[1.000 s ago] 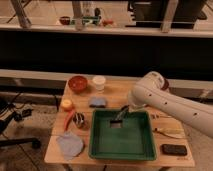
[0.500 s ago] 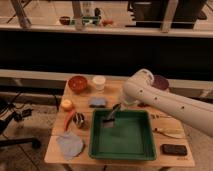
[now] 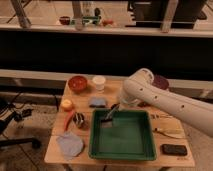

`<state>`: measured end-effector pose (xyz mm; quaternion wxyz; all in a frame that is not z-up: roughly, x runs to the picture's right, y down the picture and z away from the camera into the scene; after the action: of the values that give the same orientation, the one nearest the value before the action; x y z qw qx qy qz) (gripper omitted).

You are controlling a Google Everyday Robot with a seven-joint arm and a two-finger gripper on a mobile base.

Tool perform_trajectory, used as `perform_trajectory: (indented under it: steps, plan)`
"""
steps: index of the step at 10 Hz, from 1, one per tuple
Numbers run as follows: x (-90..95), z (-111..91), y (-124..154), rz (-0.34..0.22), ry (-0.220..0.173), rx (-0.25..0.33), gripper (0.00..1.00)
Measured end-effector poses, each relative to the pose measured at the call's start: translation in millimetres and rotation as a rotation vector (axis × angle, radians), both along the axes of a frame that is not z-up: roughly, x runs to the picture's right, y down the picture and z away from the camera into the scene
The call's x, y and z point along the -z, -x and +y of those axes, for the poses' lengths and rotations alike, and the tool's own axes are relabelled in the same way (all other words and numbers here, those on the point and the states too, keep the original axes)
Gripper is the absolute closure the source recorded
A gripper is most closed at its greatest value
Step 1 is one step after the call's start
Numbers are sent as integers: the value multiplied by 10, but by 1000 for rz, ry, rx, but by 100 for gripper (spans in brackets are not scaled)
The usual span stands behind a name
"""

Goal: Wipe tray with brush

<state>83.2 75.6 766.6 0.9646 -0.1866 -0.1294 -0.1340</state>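
In the camera view, a wooden worktop (image 3: 55, 152) carries the green tray (image 3: 122, 137), which lies in the middle of its front half. The white arm (image 3: 165, 100) reaches in from the right and bends down over the middle of the back edge of the tray. At its end the gripper (image 3: 112, 113) is above that spot, and its fingers are clamped on the brush (image 3: 108, 120). The brush hangs tilted, with its dark head low, at or just above the tray floor near the back left corner; I cannot tell if it touches.

Behind the tray lie a blue-grey sponge (image 3: 98, 102), a white cup (image 3: 99, 82) and a red bowl (image 3: 77, 82). To the left of the tray are a yellow-orange round thing (image 3: 66, 104), a red long thing (image 3: 69, 120) and a grey-blue cloth (image 3: 69, 145) at the front left. To the right of the tray, near the front edge, lies a flat black block (image 3: 174, 149), and a pale thin utensil (image 3: 167, 132) lies behind it.
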Motion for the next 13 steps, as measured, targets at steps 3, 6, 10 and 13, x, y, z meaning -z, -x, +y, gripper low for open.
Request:
perform_trajectory:
  steps: [3, 6, 10, 13]
  plan:
    - [137, 111, -133, 4, 27, 6, 100]
    - [227, 237, -283, 11, 57, 9, 100]
    - [225, 236, -273, 10, 57, 10, 100]
    - [224, 233, -262, 9, 57, 12, 100]
